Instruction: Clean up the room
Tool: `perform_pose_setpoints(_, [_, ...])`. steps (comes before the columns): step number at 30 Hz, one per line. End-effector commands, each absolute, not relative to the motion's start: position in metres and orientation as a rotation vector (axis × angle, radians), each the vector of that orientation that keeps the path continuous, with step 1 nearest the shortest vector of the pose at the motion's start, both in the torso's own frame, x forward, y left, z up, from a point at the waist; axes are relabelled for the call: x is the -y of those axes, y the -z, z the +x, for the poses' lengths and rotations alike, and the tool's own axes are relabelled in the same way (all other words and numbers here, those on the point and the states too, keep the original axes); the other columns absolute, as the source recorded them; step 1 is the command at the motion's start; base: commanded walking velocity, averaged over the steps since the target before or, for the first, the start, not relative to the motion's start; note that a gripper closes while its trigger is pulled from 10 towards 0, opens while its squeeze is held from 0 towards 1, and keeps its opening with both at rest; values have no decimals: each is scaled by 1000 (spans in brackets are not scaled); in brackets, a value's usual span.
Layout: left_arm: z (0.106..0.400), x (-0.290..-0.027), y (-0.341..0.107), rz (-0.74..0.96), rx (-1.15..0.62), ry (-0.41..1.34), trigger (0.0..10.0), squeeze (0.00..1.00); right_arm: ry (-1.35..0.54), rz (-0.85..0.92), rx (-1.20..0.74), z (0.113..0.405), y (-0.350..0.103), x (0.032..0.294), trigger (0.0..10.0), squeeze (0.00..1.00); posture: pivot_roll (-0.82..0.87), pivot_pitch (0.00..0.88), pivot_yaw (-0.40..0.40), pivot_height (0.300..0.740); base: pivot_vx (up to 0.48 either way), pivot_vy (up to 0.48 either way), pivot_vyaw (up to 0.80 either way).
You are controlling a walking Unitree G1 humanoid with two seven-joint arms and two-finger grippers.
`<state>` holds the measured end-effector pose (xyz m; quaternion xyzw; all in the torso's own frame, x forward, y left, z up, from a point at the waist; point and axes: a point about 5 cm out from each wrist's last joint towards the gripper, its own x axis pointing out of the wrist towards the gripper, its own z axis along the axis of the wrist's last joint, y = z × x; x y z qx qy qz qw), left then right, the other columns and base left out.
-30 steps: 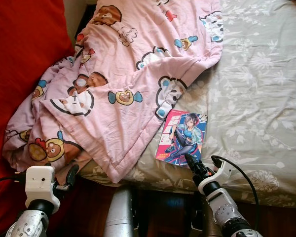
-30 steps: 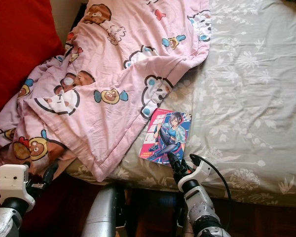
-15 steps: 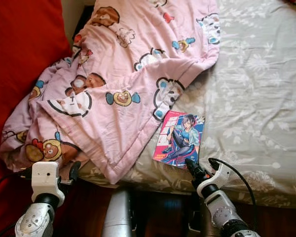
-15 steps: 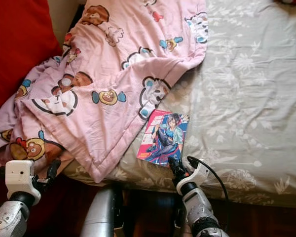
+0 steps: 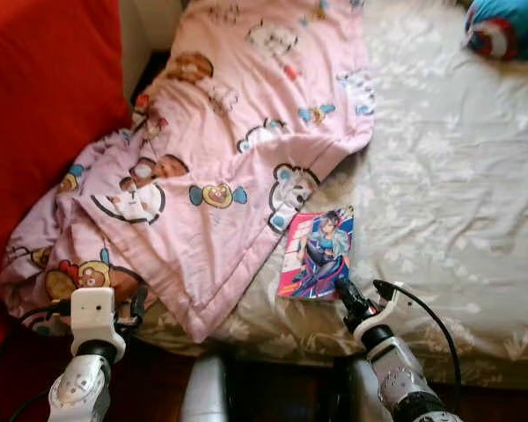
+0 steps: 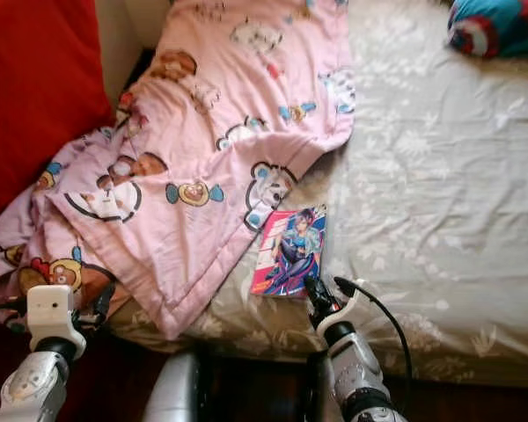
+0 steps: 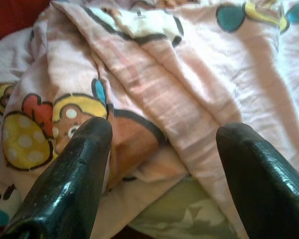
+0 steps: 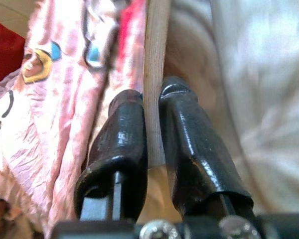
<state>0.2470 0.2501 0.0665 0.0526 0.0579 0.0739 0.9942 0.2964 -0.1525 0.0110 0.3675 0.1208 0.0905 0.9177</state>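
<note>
Pink comic book (image 5: 317, 254) tilted up off bed (image 5: 458, 202), long axis away from robot; right tool (image 8: 150, 144) clamped on near edge.

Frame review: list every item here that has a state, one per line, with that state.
Comic book: tilted up off the bed, near edge clamped by the right hand.
Right hand: shut on the comic book.
Left hand: open, facing the blanket.
Pink blanket: rumpled, spilling over the bed's edge.
Bedsheet: wrinkled.
Plush toy: lying at the far corner.
</note>
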Motion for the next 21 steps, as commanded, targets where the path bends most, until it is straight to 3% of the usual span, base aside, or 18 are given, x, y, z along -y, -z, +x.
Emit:
perform_pose_setpoints(1, [242, -254, -58, 130, -145, -166, 10000, 0, -190, 684, -212, 297, -15, 155, 0, 0, 103, 49, 36, 613, 0, 0, 0])
perform_pose_setpoints(4, [244, -255, -52, 107, -142, -192, 10000, 0, -158, 498, -176, 296, -20, 164, 0, 0, 87, 4, 21, 613, 0, 0, 0])
perform_pose_setpoints(11, [240, -255, -39, 12, -151, -253, 10000, 0, -113, 181, -91, 291, -36, 183, 0, 0, 36, 0, -8, 613, 0, 0, 0])
perform_pose_setpoints(12, [240, -253, -38, 0, -151, -256, 10000, 0, -119, 161, -88, 290, -36, 184, 9922, 0, 33, 0, -12, 613, 0, 0, 0])
perform_pose_setpoints(21, [244, -242, -21, -68, -184, -258, 10000, 0, -28, 94, -127, 293, -34, 183, 10000, 0, 36, 0, -23, 628, 0, 0, 0])
